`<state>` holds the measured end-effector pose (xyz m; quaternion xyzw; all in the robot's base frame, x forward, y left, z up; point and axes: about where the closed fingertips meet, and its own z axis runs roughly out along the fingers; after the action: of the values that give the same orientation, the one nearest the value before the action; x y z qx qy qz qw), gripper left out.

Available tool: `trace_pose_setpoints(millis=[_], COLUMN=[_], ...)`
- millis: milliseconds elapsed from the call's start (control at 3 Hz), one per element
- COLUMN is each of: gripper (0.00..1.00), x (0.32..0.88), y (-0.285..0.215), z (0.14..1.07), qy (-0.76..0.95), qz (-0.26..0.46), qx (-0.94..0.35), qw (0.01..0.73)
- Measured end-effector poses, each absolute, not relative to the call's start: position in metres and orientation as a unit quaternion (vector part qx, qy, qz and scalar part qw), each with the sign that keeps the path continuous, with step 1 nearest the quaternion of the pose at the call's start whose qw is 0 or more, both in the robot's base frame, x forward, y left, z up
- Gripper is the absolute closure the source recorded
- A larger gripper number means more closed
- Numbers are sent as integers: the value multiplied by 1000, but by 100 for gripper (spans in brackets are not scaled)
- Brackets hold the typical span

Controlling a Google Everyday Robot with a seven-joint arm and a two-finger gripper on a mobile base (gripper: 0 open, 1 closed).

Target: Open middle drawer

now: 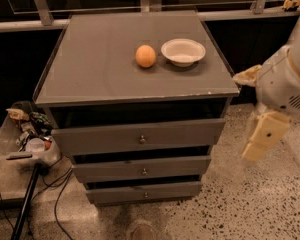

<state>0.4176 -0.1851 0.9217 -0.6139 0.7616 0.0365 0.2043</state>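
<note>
A grey cabinet [65, 141] stands on a speckled stone floor [250, 204], with dark glass and a metal rail [20, 26] behind it. Its flat top is a counter [95, 59], bearing an orange [145, 56] just beside a white bowl [183, 51], both toward the back right. The middle drawer [110, 169] is the second of three fronts, with a small round knob [144, 172] at its centre and a dark gap above it. It sits below the taller top drawer [100, 139] and above the narrow bottom drawer [115, 193]. The robot's pale hand [262, 136] hangs off the cabinet's right side, well apart from every drawer; it is open. A clear bin [27, 134] of clutter and black cables [57, 204] lie at the left.
</note>
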Motion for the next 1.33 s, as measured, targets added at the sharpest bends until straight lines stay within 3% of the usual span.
trace_pose_setpoints(millis=[667, 1333], gripper=[0, 0], x=[402, 411], y=[-152, -135], z=[842, 746], qy=[733, 754], qz=[137, 144], qx=[-598, -571], qw=[294, 291])
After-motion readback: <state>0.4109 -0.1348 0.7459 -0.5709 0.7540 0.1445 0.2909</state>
